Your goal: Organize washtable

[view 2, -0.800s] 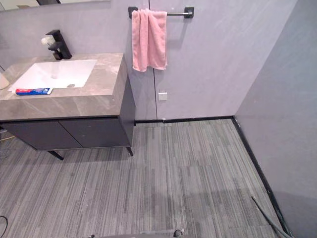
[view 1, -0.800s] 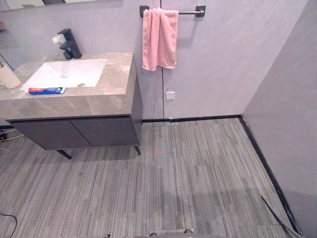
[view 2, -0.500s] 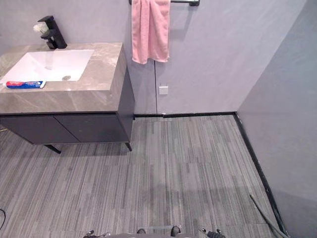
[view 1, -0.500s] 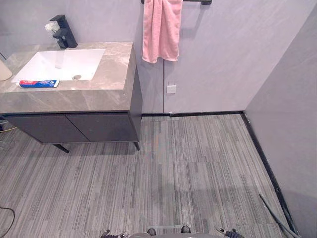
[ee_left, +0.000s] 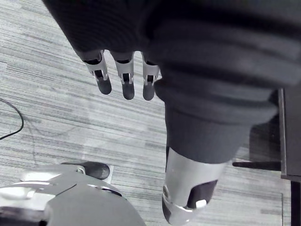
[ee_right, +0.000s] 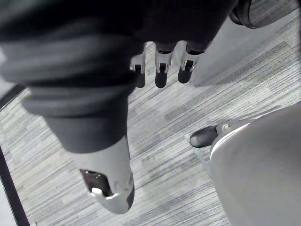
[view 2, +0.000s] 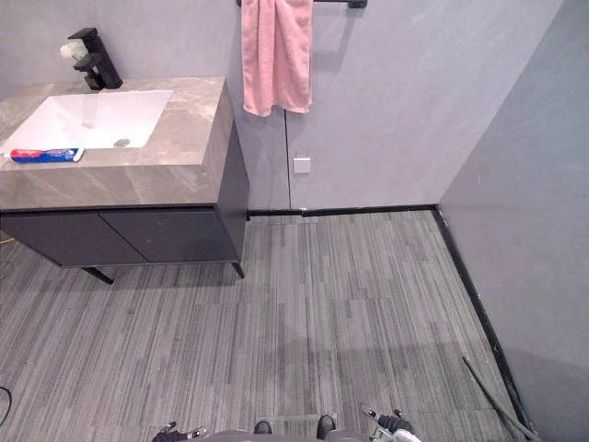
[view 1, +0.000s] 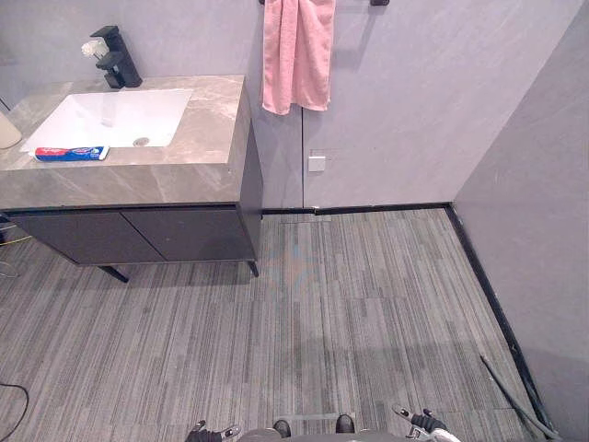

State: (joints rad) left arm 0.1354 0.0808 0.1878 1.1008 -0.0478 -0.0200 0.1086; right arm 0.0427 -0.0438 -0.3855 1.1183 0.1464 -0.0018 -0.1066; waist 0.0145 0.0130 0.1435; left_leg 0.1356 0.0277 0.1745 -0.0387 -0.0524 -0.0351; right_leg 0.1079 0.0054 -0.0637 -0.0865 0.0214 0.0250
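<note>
**Washtable being viewed across the floor, both hands hanging empty**

A grey stone washtable (view 1: 166, 184) is being seen set against the back wall (view 1: 405, 92), with dark doors (view 1: 138, 237) under its top. A white sink (view 1: 110, 118) is being carried in the washtable's top. A black tap (view 1: 115, 57) is standing at the washtable's back edge. A red, white and blue tube (view 1: 71, 154) is lying flat on the washtable's top, toward its left end and front, along the sink's rim. Whether the rim is being touched cannot be told. At the washtable's far left end a pale thing (view 1: 7, 133) is being cut off by the view's edge and cannot be named.

Just past the washtable's right end, and higher than its top, a pink towel (view 1: 296, 55) is hanging from a dark rail (view 1: 377, 2) on the wall. Below the towel a small white socket (view 1: 317, 163) is being shown on the wall, near the washtable's right side. Grey striped floor (view 1: 368, 304) is spreading out in front of the washtable and to its right.

Both hands are being held low over the floor, well apart from the washtable. In its wrist view the left hand (ee_left: 125, 75) is hanging with fingers straight and relaxed and thumb (ee_left: 188, 193) apart. Nothing is being gripped. The right hand (ee_right: 161, 70) is being held the same way, fingers loose, thumb (ee_right: 108, 183) apart, empty.
</note>
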